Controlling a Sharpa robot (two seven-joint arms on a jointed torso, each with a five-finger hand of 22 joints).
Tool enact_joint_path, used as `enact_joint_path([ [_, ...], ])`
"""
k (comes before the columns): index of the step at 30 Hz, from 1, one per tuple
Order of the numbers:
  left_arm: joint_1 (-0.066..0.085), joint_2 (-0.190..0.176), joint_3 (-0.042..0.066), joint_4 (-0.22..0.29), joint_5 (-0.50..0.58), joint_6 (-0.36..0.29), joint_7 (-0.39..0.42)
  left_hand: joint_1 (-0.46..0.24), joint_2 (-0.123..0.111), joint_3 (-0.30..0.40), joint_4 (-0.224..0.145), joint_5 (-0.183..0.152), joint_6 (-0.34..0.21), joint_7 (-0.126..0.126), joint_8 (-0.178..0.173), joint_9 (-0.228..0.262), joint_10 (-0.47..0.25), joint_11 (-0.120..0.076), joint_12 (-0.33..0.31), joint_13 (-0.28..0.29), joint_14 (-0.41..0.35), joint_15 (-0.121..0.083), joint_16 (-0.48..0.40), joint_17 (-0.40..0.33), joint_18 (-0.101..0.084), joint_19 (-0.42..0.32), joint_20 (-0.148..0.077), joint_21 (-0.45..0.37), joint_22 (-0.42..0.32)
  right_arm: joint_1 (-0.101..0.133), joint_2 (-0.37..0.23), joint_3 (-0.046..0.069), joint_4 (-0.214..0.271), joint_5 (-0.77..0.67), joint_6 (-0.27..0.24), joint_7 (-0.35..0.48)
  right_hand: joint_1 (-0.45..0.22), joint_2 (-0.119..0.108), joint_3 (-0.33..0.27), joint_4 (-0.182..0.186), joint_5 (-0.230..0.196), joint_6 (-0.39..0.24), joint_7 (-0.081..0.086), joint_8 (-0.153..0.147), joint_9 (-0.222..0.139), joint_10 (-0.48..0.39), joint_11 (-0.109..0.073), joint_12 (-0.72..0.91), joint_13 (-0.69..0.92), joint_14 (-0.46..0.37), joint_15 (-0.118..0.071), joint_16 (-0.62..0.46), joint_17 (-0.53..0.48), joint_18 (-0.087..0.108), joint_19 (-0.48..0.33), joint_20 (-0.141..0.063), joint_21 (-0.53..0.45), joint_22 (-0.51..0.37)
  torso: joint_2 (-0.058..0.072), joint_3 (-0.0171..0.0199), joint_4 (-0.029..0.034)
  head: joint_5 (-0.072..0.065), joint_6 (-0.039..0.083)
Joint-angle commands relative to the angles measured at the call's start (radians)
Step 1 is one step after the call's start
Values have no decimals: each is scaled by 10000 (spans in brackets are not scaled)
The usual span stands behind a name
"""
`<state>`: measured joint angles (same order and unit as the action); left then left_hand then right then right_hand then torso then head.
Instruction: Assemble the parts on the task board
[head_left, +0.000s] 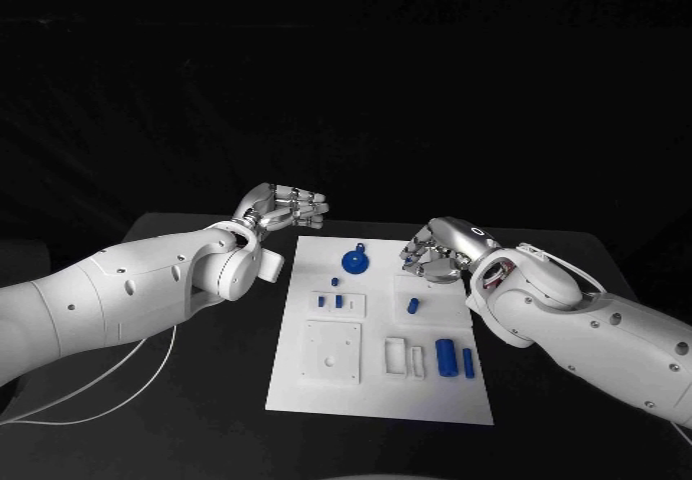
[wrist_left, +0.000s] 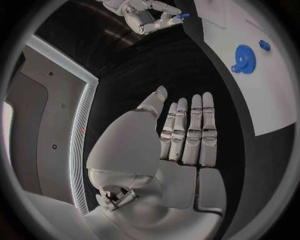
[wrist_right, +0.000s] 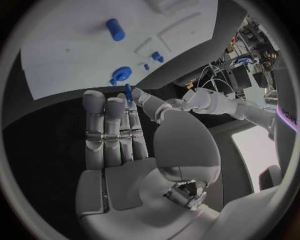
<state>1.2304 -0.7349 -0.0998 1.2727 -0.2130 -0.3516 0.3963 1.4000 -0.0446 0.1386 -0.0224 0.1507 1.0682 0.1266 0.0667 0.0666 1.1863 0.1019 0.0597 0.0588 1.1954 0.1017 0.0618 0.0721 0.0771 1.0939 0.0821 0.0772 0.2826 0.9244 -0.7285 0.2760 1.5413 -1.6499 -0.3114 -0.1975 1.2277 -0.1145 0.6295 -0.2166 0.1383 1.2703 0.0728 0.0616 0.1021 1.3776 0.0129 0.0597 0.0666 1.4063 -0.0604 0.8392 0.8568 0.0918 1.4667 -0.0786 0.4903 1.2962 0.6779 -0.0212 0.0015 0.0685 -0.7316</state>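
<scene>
The white task board lies in the middle of the table. A blue gear sits near its far edge, and several small blue parts stand or lie on it, among them a short cylinder and two longer ones near the right side. My right hand hovers at the board's far right edge and pinches a small blue peg between thumb and a finger; the left wrist view shows that peg too. My left hand is beyond the board's far left corner, fingers straight, holding nothing.
A white cable runs over the black table to the left of the board, under my left arm. The gear and a blue cylinder lie on the board ahead of my right hand.
</scene>
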Motion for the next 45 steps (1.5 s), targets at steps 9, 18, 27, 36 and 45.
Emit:
enact_joint_path([
  [9,20,179,9,59,82,85,38,76,103,-71,35,-23,-1,27,-30,-4,-60,58,0,4,58,-16,0,11,35,87,7,85,-88,-251,448,-532,279,-685,-7,258,62,132,-84,1,25,40,17,31,13,-18,27,37,0,-4,-45,-72,17,201,433,-89,-37,-2,14,-5,0,495,-119],
  [18,48,319,7,82,62,-4,10,94,104,-72,39,-24,2,27,-29,-3,-61,58,1,4,58,-16,3,12,34,82,7,94,-107,-353,964,-1120,131,-1205,90,256,75,128,-64,-12,7,49,15,30,15,-17,28,34,-1,1,-45,-73,25,202,436,-89,-27,11,16,6,3,728,-343],
  [27,61,449,7,84,59,8,-20,107,107,-70,42,-26,4,28,-29,-3,-62,59,0,4,53,-15,2,11,34,78,8,99,-116,-476,1293,-1454,-97,-1590,117,183,73,127,-46,-29,7,57,15,30,15,-5,27,37,0,5,-44,-74,33,205,439,-88,-12,29,12,-3,-1,942,-486],
  [36,68,517,6,59,58,50,-51,107,107,-70,42,-26,4,28,-29,-3,-62,59,0,4,53,-15,2,11,34,78,8,99,-116,-504,1350,-1672,-122,-1672,109,153,59,123,-38,-42,-14,67,12,32,17,-3,25,35,0,4,-34,-75,41,199,431,-79,-8,43,4,-15,-10,1037,-548],
  [45,72,581,6,38,56,91,-69,107,107,-70,42,-26,4,28,-29,-3,-62,59,0,4,53,-15,2,11,34,78,8,99,-116,-509,1543,-1871,-262,-1819,5,174,58,125,-31,-49,-19,63,13,29,16,-1,25,35,0,5,-34,-77,43,201,433,-77,-26,50,16,1,13,1107,-565],
])
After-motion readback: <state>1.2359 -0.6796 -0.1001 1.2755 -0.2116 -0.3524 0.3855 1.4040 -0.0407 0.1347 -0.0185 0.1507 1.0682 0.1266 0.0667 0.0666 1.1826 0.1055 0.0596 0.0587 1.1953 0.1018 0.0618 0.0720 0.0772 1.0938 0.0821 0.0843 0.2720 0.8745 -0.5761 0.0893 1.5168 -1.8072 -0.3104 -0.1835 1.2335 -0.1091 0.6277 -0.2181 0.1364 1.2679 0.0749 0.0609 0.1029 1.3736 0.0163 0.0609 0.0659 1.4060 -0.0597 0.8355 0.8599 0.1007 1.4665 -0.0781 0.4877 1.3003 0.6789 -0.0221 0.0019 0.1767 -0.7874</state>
